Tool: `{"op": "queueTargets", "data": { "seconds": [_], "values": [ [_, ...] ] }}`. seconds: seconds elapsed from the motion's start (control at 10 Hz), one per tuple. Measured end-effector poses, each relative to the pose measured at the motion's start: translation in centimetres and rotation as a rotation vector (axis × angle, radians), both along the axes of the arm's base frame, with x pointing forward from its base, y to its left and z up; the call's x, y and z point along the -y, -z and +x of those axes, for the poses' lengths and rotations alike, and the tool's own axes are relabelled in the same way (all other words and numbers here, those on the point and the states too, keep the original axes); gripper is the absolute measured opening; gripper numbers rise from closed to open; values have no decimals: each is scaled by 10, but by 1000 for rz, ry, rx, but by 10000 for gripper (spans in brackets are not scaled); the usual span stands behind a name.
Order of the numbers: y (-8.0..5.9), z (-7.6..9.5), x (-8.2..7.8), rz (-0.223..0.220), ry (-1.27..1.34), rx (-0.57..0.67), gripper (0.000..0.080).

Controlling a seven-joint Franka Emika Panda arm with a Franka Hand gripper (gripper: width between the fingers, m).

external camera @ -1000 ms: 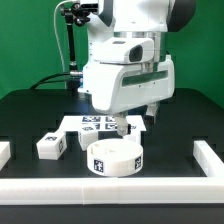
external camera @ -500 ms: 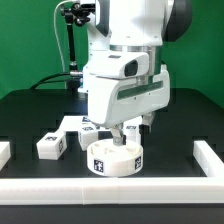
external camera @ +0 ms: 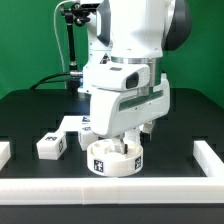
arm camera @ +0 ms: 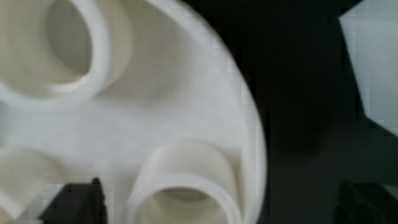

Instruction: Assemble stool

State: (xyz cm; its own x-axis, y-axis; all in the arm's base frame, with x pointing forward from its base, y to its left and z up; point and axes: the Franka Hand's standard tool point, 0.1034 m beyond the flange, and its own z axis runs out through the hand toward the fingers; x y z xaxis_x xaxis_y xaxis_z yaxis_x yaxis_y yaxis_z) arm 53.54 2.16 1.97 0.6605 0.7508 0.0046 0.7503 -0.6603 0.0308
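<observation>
One gripper (arm camera: 222, 203), jaws spread, straddles the rim of the marker-tagged seat (external camera: 116, 160).

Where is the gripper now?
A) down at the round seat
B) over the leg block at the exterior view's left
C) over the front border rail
A: the gripper is low over the seat, which fills much of the wrist view; the leg block lies apart from it.

no readable text, only square marker tags on seat (external camera: 113, 158), leg (external camera: 52, 146)
</observation>
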Motion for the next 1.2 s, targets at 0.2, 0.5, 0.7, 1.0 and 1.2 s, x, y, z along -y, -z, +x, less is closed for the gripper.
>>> {"op": "queueTargets", "data": {
  "seconds": [0.2,0.5,0.7,1.0,1.2],
  "values": [
    [2,-1,1,0,1,-4,649],
    [4,-2,2,0,1,-7,608],
    [4,-2,2,-1,0,-8,327],
    [4,-2,2,-1,0,-8,327],
    [4,-2,2,-1,0,-8,327]
  ]
}}
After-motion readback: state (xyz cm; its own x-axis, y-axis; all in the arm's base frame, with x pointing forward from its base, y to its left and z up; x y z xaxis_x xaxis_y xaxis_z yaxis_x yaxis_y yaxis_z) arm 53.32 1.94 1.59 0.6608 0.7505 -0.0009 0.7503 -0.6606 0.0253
